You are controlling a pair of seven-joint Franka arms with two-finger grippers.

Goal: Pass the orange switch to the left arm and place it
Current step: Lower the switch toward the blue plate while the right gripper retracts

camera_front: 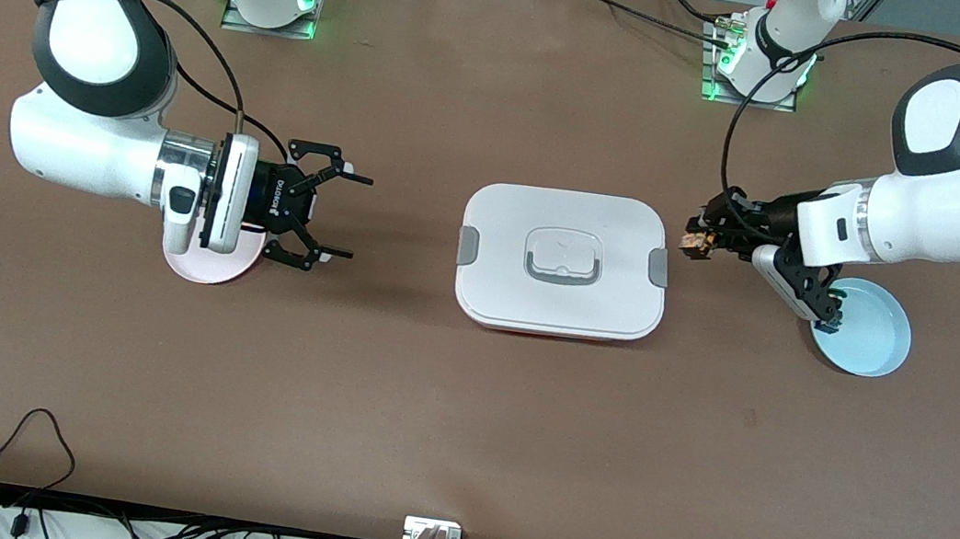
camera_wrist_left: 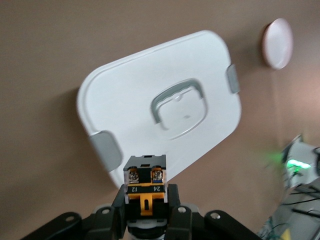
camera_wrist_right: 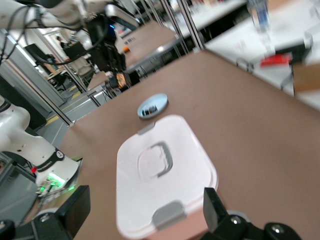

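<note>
Sitting at the middle of the brown table (camera_front: 461, 415): the box (camera_front: 563, 262), lid closed, grey side clips fastened, recessed handle facing up, a red base edge showing along the side nearest the front camera. Nothing of the box's contents showing.

Lying toward the left arm's end of the table from the box: a pale blue dish (camera_front: 870, 332), holding a small blue-bodied switch (camera_front: 832, 321) near its rim, largely hidden under the left arm.

Lying toward the right arm's end from the box: a pink dish (camera_front: 207, 263), mostly covered by the right arm's wrist; contents not visible.

Hanging in the air just beside the box's clip, on the blue dish's side: the left claw (camera_front: 699, 242), clamping the orange switch (camera_wrist_left: 145, 191), terminal end pointing toward the box.

Hovering over the table between the pink dish and the box: the right claw (camera_front: 346, 215), fingers spread wide, gripping nothing, pointing toward the box.
</note>
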